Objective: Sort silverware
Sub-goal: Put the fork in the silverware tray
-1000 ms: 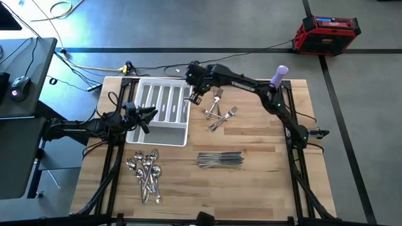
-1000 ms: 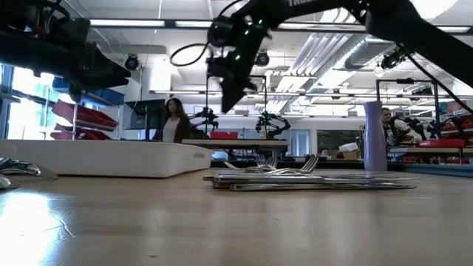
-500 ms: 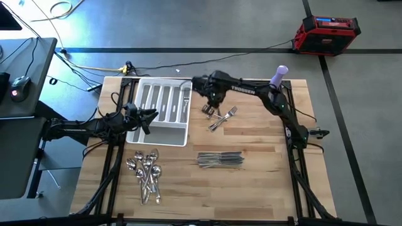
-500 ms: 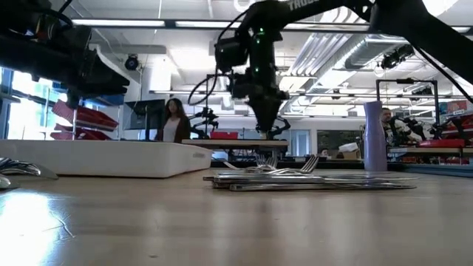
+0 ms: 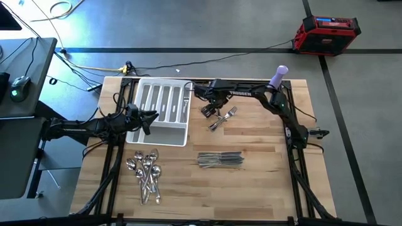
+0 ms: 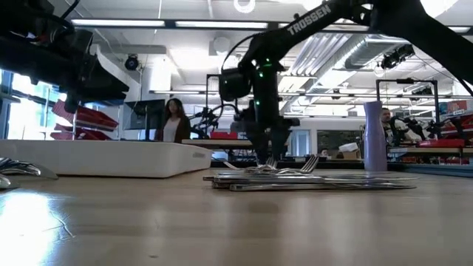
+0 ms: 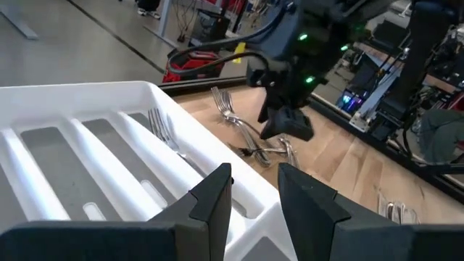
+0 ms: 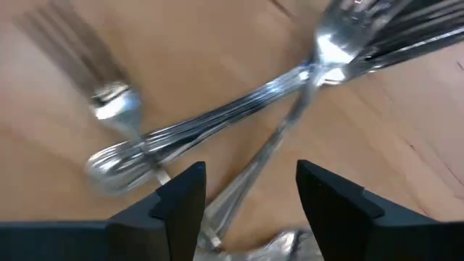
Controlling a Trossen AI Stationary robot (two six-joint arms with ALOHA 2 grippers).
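High view: forks (image 5: 220, 115) partly under right tool (image 5: 211, 109)

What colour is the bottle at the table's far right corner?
Light purple, lavender bottle; it shows best in the high view, and stands upright in the low view too.

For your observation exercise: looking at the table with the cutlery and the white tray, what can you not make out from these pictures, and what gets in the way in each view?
- Number of forks in the pile: high view, overlapping and too small; the right gripper covers some.
- Number of knives: high view, stacked tightly.
- Inside of the tray: low view, its wall hides it.
- Spoons: low view, cut off by the edge.
- Fork tines: right wrist view, blurred.
- Lower parts of the left gripper's fingers: left wrist view, cut off by the edge.
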